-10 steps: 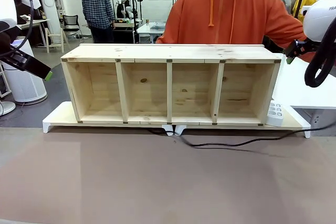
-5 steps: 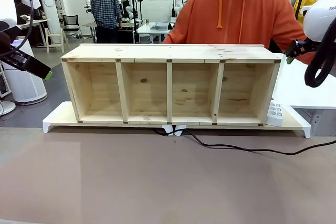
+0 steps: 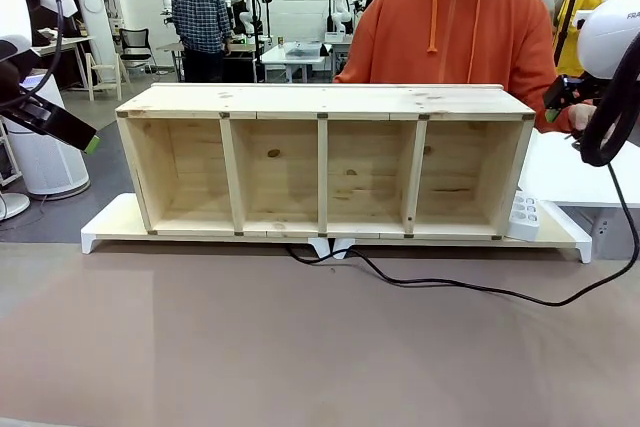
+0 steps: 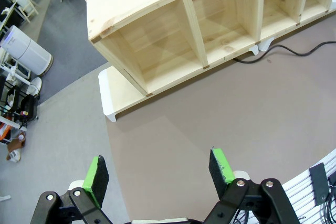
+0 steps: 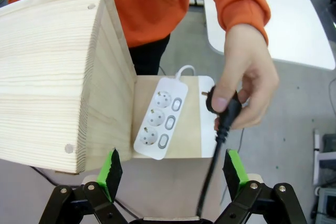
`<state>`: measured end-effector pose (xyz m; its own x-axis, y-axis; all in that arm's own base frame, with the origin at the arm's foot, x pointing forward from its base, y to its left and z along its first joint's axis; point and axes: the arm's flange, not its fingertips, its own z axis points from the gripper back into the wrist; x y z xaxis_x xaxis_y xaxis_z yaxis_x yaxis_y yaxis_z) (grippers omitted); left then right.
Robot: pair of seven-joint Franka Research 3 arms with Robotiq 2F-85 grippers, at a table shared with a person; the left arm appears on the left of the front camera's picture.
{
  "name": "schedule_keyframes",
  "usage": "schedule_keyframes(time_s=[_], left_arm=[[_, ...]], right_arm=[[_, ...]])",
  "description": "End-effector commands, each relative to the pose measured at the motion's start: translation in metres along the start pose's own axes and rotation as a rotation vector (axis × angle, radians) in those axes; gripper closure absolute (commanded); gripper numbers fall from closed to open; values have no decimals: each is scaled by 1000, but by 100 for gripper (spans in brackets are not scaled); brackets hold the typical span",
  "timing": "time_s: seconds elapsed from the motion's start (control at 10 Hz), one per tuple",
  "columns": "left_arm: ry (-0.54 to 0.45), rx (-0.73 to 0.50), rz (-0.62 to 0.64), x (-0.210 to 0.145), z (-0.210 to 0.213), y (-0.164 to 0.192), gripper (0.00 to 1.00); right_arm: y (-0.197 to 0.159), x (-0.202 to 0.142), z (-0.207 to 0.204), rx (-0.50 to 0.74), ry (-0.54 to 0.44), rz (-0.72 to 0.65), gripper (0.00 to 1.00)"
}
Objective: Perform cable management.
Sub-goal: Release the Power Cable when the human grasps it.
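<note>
The black cable [image 3: 470, 287] runs from under the middle of the wooden shelf [image 3: 320, 99], curves across the brown table and rises at the right edge. A person's hand [image 5: 247, 72] holds its black plug [image 5: 223, 103] just above the white power strip [image 5: 160, 116], which lies on the white board beside the shelf's end. The cable [image 5: 210, 166] hangs down from the plug between my right gripper's fingers. My right gripper [image 5: 172, 169] is open, beside the plug and above the strip. My left gripper [image 4: 157, 170] is open, high over the table's left end, with the cable [image 4: 294, 52] far off.
The shelf with several open compartments stands on a low white board [image 3: 110, 222] at the table's far side. The person in an orange hoodie [image 3: 450, 37] stands behind it. A white table [image 3: 570, 172] is at the right. The brown table top [image 3: 300, 347] lies bare in front.
The person has stepped to the right and lifted the plug end up at the right side. The cable's slack has slid toward the near side of the table. Both arms stayed still.
</note>
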<state>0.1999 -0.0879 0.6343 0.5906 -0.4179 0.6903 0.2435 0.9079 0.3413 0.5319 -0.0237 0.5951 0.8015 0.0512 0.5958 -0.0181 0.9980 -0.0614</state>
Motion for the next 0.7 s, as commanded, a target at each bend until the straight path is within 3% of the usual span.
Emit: schedule_keyframes(time_s=[0.0,0.6], left_arm=[[-4,-1,7,1,-1,-1,0],[-4,-1,7,1,-1,-1,0]], right_arm=[[0,0,0,0,0,-1,0],[0,0,0,0,0,-1,0]])
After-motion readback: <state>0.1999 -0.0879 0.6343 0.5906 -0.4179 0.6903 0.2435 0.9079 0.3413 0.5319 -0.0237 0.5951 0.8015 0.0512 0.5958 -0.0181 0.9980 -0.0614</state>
